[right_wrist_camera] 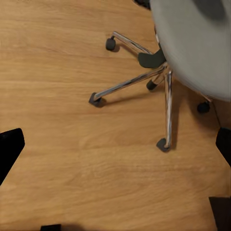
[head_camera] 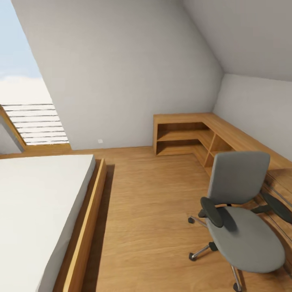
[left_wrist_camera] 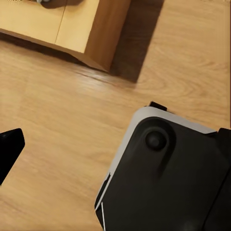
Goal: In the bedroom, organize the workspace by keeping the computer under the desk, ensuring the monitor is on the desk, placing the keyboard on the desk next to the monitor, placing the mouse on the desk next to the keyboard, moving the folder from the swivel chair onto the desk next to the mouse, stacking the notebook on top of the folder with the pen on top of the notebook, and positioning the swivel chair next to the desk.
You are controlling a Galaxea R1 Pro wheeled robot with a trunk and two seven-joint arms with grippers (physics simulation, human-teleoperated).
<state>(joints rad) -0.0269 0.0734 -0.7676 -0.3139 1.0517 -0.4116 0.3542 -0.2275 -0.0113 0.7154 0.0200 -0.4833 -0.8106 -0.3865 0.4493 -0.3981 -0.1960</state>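
Note:
The swivel chair (head_camera: 240, 227) stands on the wooden floor at the right of the head view, grey seat bare, tall back toward the wooden corner shelf. Its chrome star base (right_wrist_camera: 166, 91) and castors lie below my right gripper (right_wrist_camera: 115, 149), which hangs open over the floor with its black fingertips (right_wrist_camera: 9, 149) wide apart. My left gripper (left_wrist_camera: 115, 149) is open too, above the floor and my own black and white base (left_wrist_camera: 163, 178). The desk, computer, monitor, keyboard, mouse, folder, notebook and pen are out of view.
A low bed (head_camera: 40, 211) with a white mattress and a wooden frame takes up the left. A wooden corner shelf unit (head_camera: 190, 138) runs along the far and right walls. A light wooden cabinet (left_wrist_camera: 62, 24) stands near my left arm. Open floor lies between bed and chair.

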